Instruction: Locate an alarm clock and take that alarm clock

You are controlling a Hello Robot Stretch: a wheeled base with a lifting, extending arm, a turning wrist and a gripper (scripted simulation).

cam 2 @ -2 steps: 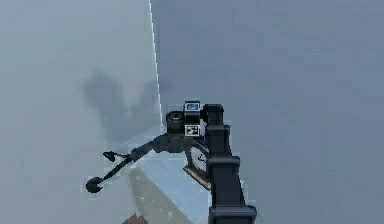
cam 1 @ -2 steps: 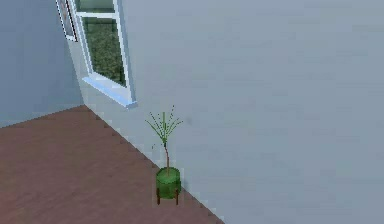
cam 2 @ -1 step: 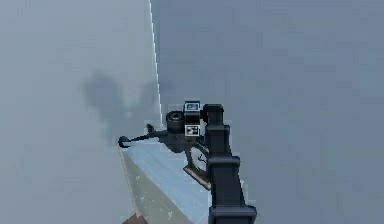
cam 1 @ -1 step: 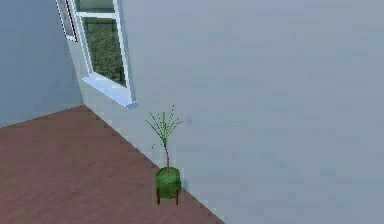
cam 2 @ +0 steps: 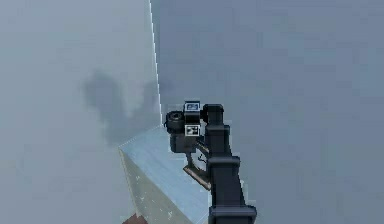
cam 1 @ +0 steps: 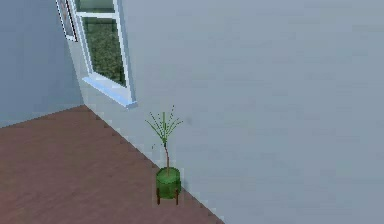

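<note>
Pincer [cam 2: 177,128] at end of dark arm [cam 2: 226,178], seen against pale blue surface [cam 2: 150,172] in wall corner; grip and load cannot be told | alarm clock: whereabouts cannot be told | ahead: reddish wood floor [cam 1: 70,165], grey wall [cam 1: 285,100], white-framed window [cam 1: 103,45], potted plant [cam 1: 167,165] beside wall.

Dark sq. arm [cam 2: 228,180], white marker squares [cam 2: 192,105], blk jaws

Room in a house, corner by a window.
Reddish wood plank floor [cam 1: 60,170], plain pale wall [cam 1: 280,90], white-framed window [cam 1: 102,45] with greenery outside, thin-leaved plant [cam 1: 167,160] in a green pot standing on the floor just beside the wall.
</note>
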